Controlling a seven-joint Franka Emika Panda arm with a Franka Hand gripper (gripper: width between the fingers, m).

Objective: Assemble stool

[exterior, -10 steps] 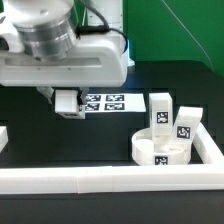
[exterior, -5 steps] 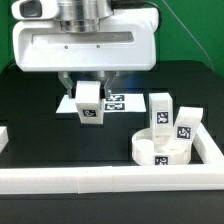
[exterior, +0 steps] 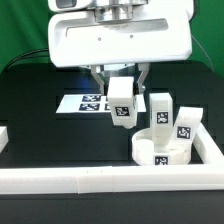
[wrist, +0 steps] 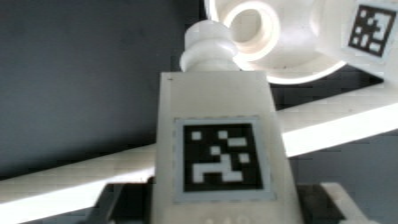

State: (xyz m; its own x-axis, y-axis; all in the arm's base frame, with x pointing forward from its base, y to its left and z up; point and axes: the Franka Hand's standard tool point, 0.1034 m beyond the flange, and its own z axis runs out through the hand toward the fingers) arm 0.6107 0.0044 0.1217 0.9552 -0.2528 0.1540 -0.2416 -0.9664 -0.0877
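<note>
My gripper [exterior: 121,88] is shut on a white tagged stool leg [exterior: 122,102] and holds it in the air, to the exterior view's left of the round seat disc [exterior: 160,150]. The seat rests in the corner of the white rails. Two more legs stand on it: one upright at the back [exterior: 160,110], one at the exterior view's right [exterior: 184,124]. In the wrist view the held leg [wrist: 217,140] fills the middle, its peg pointing toward an open socket [wrist: 249,30] of the seat [wrist: 302,62]. Dark fingers [wrist: 114,200] flank the leg.
The marker board [exterior: 82,103] lies flat behind the held leg. A long white rail [exterior: 110,178] runs along the front, and another rail [exterior: 210,145] closes the exterior view's right side. A short rail piece [exterior: 3,136] sits at the left edge.
The gripper, with the leg in it, has moved to the exterior view's right, from over the marker board to beside the seat. The seat and two standing legs have not moved.
</note>
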